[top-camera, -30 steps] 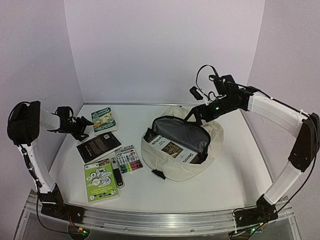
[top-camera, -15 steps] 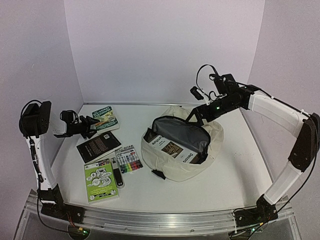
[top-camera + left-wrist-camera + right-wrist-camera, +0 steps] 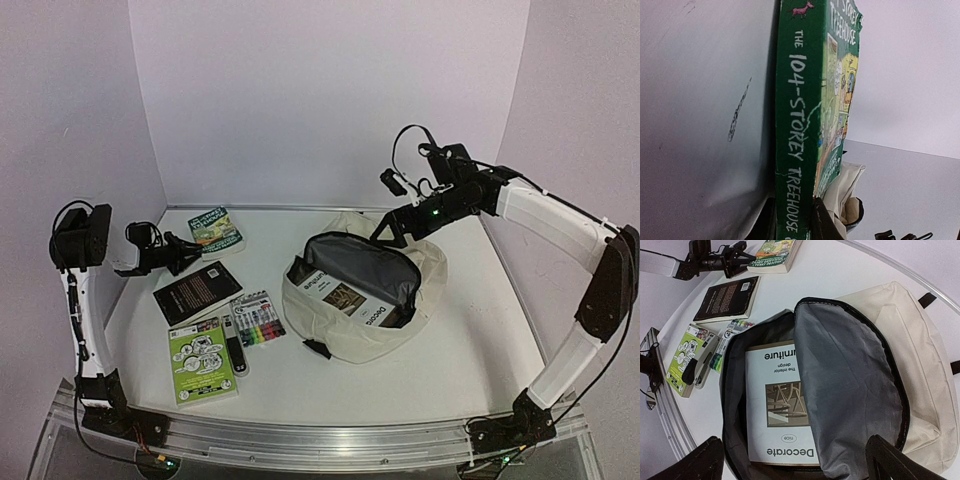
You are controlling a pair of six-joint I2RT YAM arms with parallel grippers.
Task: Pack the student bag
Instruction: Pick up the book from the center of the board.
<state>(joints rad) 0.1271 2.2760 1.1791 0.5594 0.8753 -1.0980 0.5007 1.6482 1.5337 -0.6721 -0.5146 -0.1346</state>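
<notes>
The student bag point(image 3: 350, 338) lies open at mid-table, cream outside with a dark grey lining point(image 3: 850, 380). A white "Decorate" book point(image 3: 780, 405) lies inside it. My left gripper point(image 3: 186, 252) is at the far left, shut on the spine end of a green "104-Storey Treehouse" book point(image 3: 216, 232). In the left wrist view the spine point(image 3: 799, 125) stands between my dark fingers point(image 3: 821, 222), with the bag point(image 3: 847, 190) behind. My right gripper point(image 3: 398, 224) hovers over the bag's back rim, open and holding nothing; its fingertips point(image 3: 892, 465) frame the bag's mouth.
Left of the bag lie a black paperback point(image 3: 197, 290), a pack of coloured markers point(image 3: 258, 320), a green booklet point(image 3: 200, 360) and a black-and-white stapler-like item point(image 3: 236, 352). Walls enclose the table on three sides.
My left gripper has swung right to the green book and closed on its spine; the book has shifted slightly right. The right arm has hardly moved.
</notes>
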